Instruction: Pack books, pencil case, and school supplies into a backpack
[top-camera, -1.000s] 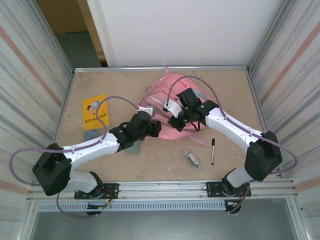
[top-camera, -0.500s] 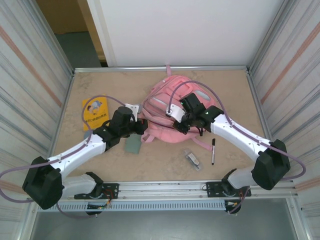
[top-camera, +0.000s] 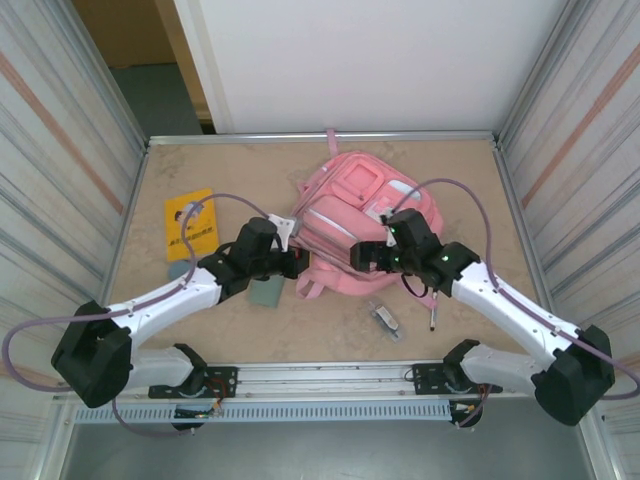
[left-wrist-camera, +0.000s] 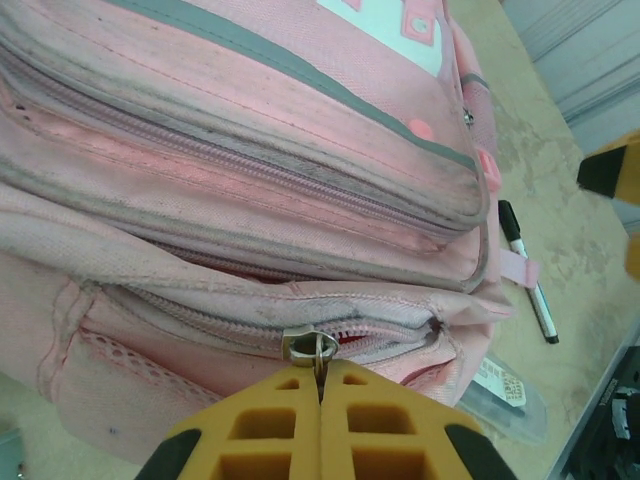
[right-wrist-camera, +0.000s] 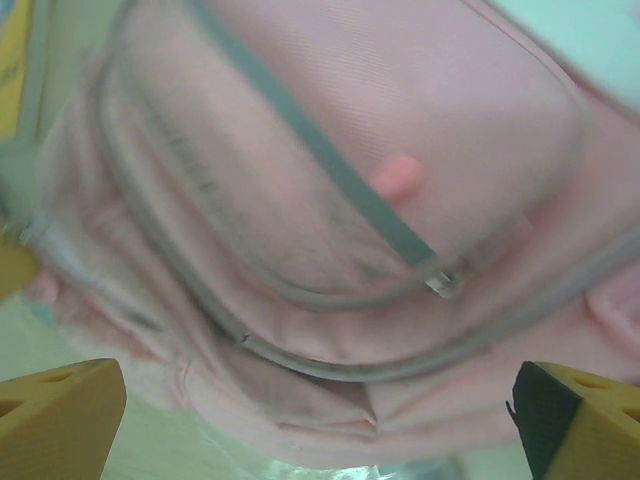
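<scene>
The pink backpack (top-camera: 350, 210) lies front pockets up at the middle of the table. My left gripper (left-wrist-camera: 322, 385) is shut on the metal zipper pull (left-wrist-camera: 312, 347) of its lower compartment, at the backpack's near left corner (top-camera: 293, 265). The zipper is parted a little just right of the pull. My right gripper (right-wrist-camera: 320, 420) stands wide open above the backpack's near part (top-camera: 365, 255), nothing between its fingers (right-wrist-camera: 62, 415). The orange-yellow book (top-camera: 192, 222) lies far left and the sage-green book (top-camera: 268, 293) under my left arm. The blue-grey pencil case (top-camera: 181, 270) peeks out beside that arm.
The black pen (top-camera: 433, 316) lies half under my right arm, also in the left wrist view (left-wrist-camera: 526, 272). The small clear-and-grey item (top-camera: 384, 317) rests near the front edge, close to the backpack's corner (left-wrist-camera: 503, 392). Metal rails and ribbed walls enclose the table.
My right gripper has opened and drawn back toward the near edge. The backpack has shifted a little, its front pockets still up. My left gripper stays shut and has shifted left, then back right a little.
</scene>
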